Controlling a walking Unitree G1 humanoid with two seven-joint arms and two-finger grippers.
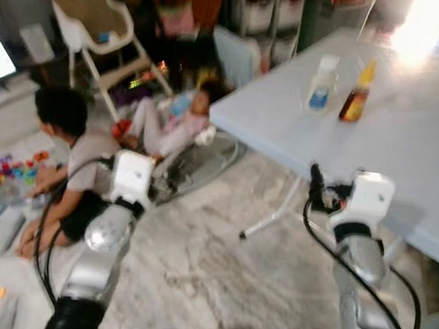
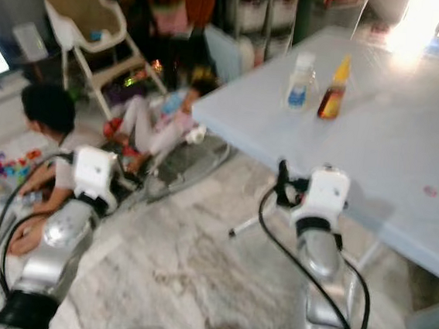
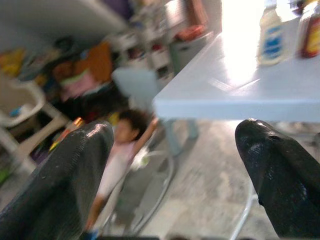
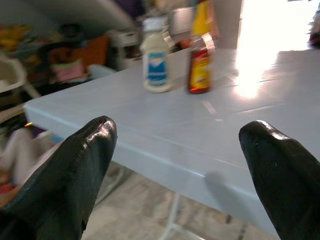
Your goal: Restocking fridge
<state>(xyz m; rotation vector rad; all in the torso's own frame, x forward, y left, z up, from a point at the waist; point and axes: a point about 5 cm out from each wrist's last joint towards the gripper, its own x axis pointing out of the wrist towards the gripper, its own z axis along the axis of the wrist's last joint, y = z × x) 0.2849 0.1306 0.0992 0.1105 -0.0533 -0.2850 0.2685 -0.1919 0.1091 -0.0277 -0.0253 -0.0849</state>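
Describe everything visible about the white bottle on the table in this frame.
The white bottle is a squat, pale plastic-looking container with a white cap and a blue-and-white label on its front. It stands upright on the light blue table, near the table's corner, right beside the brown sauce bottle with a yellow top; whether the two touch cannot be told. Nothing holds it: the right gripper is open, short of the table edge. Blur hides the label text.
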